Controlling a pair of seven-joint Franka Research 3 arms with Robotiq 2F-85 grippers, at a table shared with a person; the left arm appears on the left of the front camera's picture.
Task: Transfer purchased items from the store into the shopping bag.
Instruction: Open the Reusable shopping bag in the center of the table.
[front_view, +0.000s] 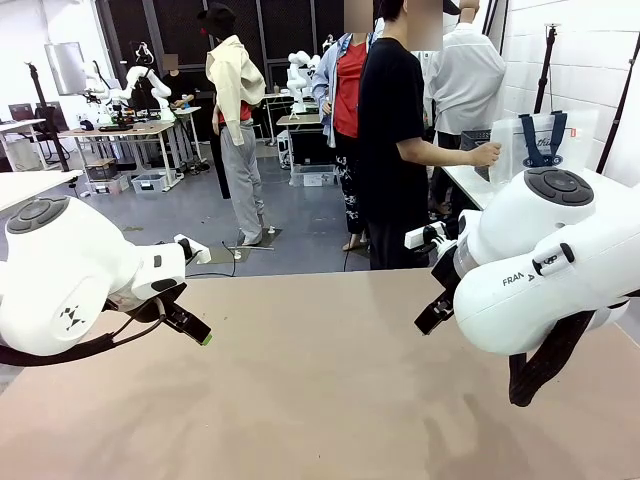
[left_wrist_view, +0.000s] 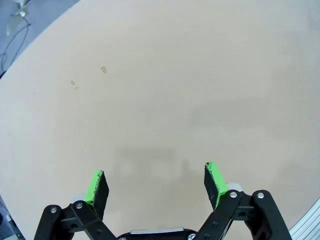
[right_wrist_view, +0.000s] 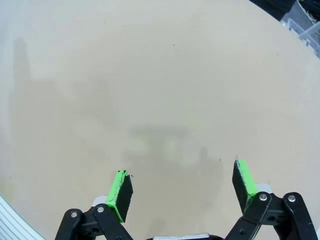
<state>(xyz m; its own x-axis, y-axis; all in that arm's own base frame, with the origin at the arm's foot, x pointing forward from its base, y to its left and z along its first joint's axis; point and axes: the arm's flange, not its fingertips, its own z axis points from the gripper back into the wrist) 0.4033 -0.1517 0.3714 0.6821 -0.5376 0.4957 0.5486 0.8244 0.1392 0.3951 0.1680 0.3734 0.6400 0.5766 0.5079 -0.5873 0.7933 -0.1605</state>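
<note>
The shopping bag (front_view: 541, 143), whitish plastic with navy handles, stands on a white side table (front_view: 470, 186) at the far right. A person in a black shirt has a hand (front_view: 485, 154) at the bag's edge. The purchased items are out of view. Low over the tan table (front_view: 320, 390), my left gripper (front_view: 192, 326) sits at the left. In its wrist view the left gripper (left_wrist_view: 155, 175) is open with only bare tabletop between the green pads. My right gripper (front_view: 433, 314) hangs at the right. In its own wrist view the right gripper (right_wrist_view: 182, 179) is open, holding nothing.
A dark grey basket (front_view: 474, 139) shows partly behind the person's hand on the side table. Several people stand beyond the table's far edge. Faint shadows of the fingers lie on the tabletop beneath each gripper.
</note>
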